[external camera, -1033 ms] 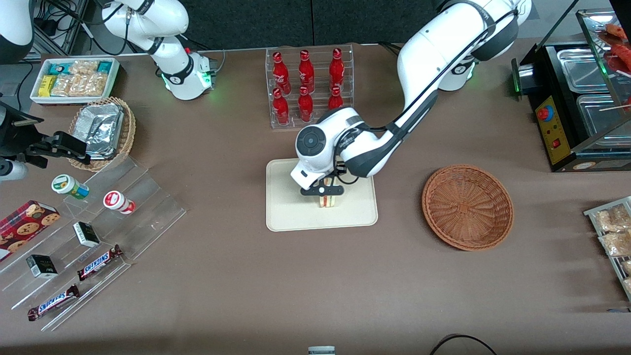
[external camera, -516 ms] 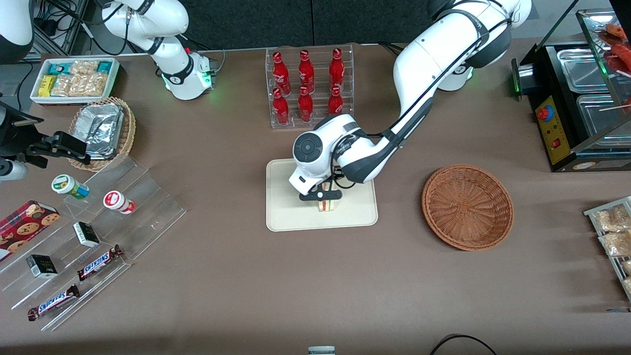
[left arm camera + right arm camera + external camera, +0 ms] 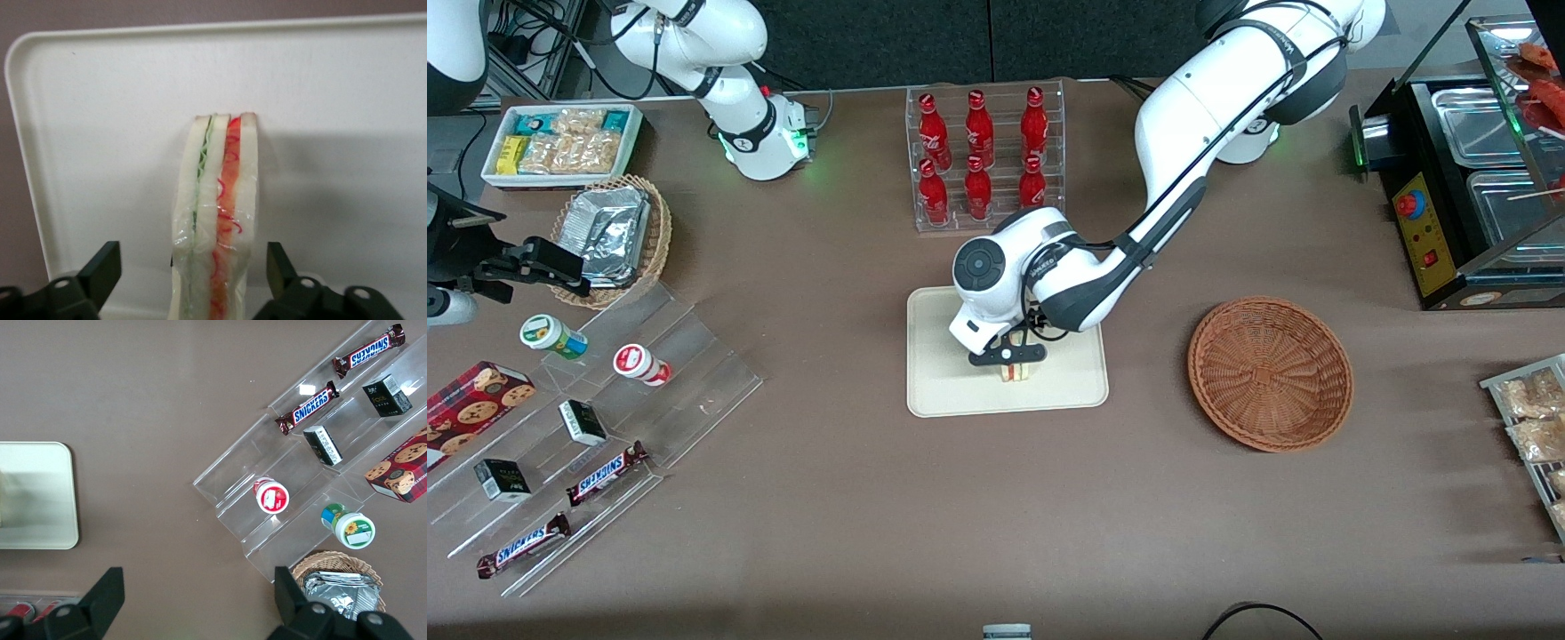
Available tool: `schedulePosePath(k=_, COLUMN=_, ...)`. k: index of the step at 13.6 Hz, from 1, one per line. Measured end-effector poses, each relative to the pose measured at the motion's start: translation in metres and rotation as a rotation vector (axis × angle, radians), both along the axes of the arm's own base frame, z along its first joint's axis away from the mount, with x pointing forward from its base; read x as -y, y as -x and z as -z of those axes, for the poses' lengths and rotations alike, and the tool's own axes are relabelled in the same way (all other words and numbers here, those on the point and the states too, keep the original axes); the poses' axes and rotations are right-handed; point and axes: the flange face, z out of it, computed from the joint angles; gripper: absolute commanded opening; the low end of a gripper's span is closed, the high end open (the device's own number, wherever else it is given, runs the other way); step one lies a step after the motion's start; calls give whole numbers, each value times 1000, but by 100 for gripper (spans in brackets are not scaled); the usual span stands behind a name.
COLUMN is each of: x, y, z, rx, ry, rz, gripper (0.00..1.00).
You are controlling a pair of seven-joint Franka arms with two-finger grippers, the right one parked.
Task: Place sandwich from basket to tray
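Sandwich (image 3: 217, 220) standing on edge on tray (image 3: 107, 100), directly below gripper (image 3: 193, 280), between spread fingers, just released; long axis running away from wrist. Basket (image 3: 1270, 373) empty, toward working arm's end.

Count: 1 sandwich (image 3: 1015, 372) on 1 tray (image 3: 943, 391); 2 baskets (image 3: 1270, 373); 1 gripper (image 3: 1008, 355), spread, over tray; 6 red bottles (image 3: 978, 147); 2 Snickers bars (image 3: 607, 473).
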Motion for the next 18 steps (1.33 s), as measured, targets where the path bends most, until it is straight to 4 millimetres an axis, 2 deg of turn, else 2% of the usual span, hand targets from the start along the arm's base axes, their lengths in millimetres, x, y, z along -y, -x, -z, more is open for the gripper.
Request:
schedulePosePath(k=2, x=-3, y=-4, z=-22, rx=15, ry=-17, rz=-15, gripper=100)
schedulePosePath(k=4, x=-6, y=-9, z=-56, rx=50, ry=-13, rz=-26, gripper=100)
schedulePosePath(k=6, x=-22, y=-23, z=-92, rx=69, ry=-5, rz=-79, gripper=100)
schedulePosePath(k=9, x=-89, y=-71, z=-133, rx=55, ry=29, rz=-133, gripper=100)
schedulePosePath(k=13, x=-190, y=-121, z=-156, rx=8, ry=90, rz=-143, gripper=100)
schedulePosePath(k=15, x=-239, y=-136, z=-168, rx=-19, ry=103, rz=-123, gripper=100)
schedulePosePath(k=18, x=-285, y=-144, z=-183, rx=-31, ry=103, rz=-96, gripper=100)
